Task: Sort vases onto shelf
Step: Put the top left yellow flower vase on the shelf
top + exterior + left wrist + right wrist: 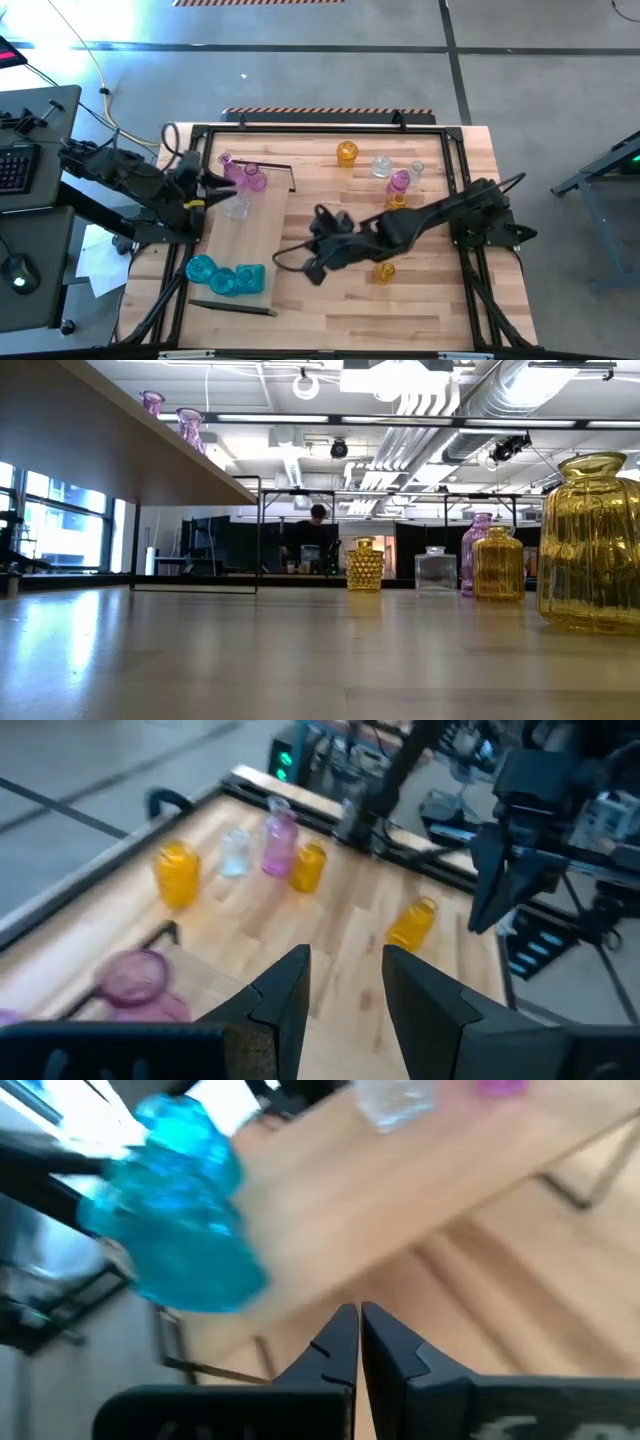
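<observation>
Left claw (222,192) hangs over the far part of the shelf (262,225), close to the pink vases (243,176), and its two fingers (285,995) stand a little spread with nothing between them. A clear vase (237,207) stands on the shelf just beside this claw. From the wrist of this arm I see one pink vase (133,976) near the fingers and, farther away, the tabletop (355,935) with more glass on it.

The right claw (318,214) is near the middle of the tabletop (420,290), just beside the long edge of the shelf. Its fingers (335,1342) are pressed together and they pinch nothing.

The shelf is a long light board that lies on the left side of the tabletop. At its near end stand the teal vases (226,277), three of them close together; the right wrist camera shows them together as a big blue shape on the board. A thin dark rail (232,306) lies at this near end of the shelf.

The other vases are on the tabletop, well apart from the shelf on its right side: an amber vase (347,152) at the far edge, then two clear vases (381,166), a pink vase (399,181) and an amber vase (396,200) in one small group, and one more amber vase (385,271) just beside the right arm.

From the level of the tabletop, a large yellow vase (593,545) stands close to the camera, and a person (317,538) is seen far behind in the room.
</observation>
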Robot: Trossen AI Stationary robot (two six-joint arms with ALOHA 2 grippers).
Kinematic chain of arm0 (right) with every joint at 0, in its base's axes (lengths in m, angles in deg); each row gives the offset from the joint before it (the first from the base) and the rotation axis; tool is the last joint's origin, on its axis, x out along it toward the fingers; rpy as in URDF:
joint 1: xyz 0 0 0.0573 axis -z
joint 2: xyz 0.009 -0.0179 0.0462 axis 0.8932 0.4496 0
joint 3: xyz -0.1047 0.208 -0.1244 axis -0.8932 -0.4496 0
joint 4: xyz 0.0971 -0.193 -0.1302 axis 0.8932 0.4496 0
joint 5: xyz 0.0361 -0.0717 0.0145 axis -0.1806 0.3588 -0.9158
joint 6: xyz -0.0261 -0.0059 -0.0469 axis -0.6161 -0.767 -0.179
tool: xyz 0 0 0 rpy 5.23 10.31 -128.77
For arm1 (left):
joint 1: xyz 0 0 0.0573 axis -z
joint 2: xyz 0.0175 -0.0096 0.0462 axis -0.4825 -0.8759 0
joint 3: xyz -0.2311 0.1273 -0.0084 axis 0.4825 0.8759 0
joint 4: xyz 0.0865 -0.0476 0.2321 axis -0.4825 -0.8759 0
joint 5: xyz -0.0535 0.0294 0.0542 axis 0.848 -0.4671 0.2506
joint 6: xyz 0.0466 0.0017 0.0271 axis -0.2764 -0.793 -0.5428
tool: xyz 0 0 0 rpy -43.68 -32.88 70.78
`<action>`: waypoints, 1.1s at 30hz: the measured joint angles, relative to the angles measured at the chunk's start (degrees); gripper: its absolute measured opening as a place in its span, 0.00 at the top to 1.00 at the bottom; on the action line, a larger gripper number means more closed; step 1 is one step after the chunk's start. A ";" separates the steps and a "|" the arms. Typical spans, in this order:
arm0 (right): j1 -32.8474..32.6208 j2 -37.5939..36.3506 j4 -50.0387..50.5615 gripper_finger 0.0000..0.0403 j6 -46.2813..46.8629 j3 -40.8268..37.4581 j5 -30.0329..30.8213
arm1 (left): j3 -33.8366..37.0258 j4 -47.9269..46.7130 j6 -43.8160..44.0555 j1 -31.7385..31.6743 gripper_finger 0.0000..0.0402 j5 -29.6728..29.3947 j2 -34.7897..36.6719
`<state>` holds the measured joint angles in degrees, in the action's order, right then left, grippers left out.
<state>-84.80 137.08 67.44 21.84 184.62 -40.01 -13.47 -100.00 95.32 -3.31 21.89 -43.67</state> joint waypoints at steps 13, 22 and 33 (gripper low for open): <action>12.84 -6.35 14.67 0.80 -17.94 0.00 -9.37 | 0.00 -7.12 2.64 -0.02 0.70 -8.09 10.29; 28.40 -6.26 17.76 0.47 -34.08 0.00 -13.40 | 0.00 -7.20 -1.75 -0.04 0.70 -25.99 12.21; 51.02 -1.50 16.70 0.43 -50.29 -0.02 -34.95 | -0.01 -8.68 8.13 -0.02 0.70 -34.13 17.00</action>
<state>-33.78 135.58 84.14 -28.45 184.60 -74.96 -13.48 -108.68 103.45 -3.33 -12.24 -26.67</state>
